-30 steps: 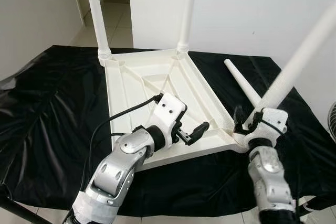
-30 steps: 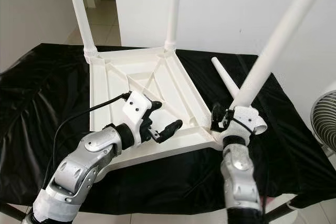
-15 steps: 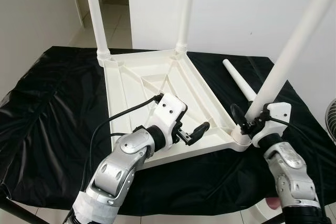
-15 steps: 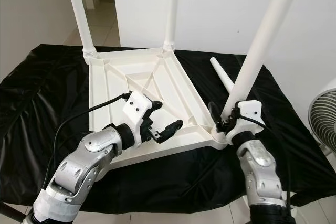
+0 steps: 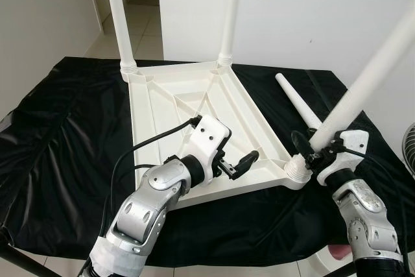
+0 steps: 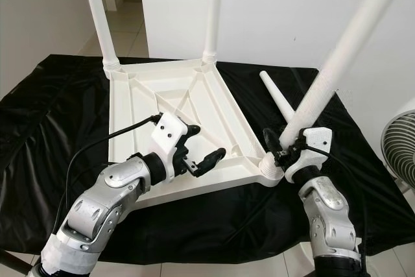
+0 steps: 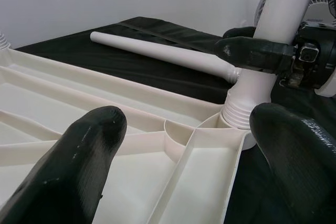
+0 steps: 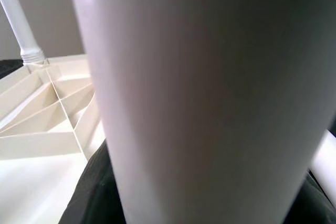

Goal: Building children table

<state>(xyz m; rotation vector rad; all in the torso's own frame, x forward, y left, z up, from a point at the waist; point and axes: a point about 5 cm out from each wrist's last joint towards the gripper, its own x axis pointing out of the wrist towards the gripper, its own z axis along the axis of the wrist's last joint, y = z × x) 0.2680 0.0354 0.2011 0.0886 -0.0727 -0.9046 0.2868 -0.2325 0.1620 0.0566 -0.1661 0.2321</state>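
Tabletop (image 5: 194, 105): white plastic, lying upside down on the black sheet (image 5: 65, 141), ribs facing up, its near edge close to the sheet's front edge.
Far legs: two white legs (image 5: 118, 14) stand upright in the far corner sockets, rising past the top of the head views.
Tilted leg (image 5: 373, 72): its threaded base sits at the near right corner socket (image 5: 297, 172), the shaft leaning up and away to the right.
Right gripper (image 5: 310, 152): fingers clamped around the tilted leg just above the socket, at the tabletop's near right corner.
Left gripper (image 5: 237, 165): hovers over the near edge of the tabletop, fingers spread wide and holding nothing, pointing toward the right corner.
Loose leg (image 5: 298, 105): lies flat on the sheet to the right of the tabletop, behind the right gripper.
Open room: bare sheet to the left of the tabletop; a fan (image 6: 399, 150) stands off the right edge.
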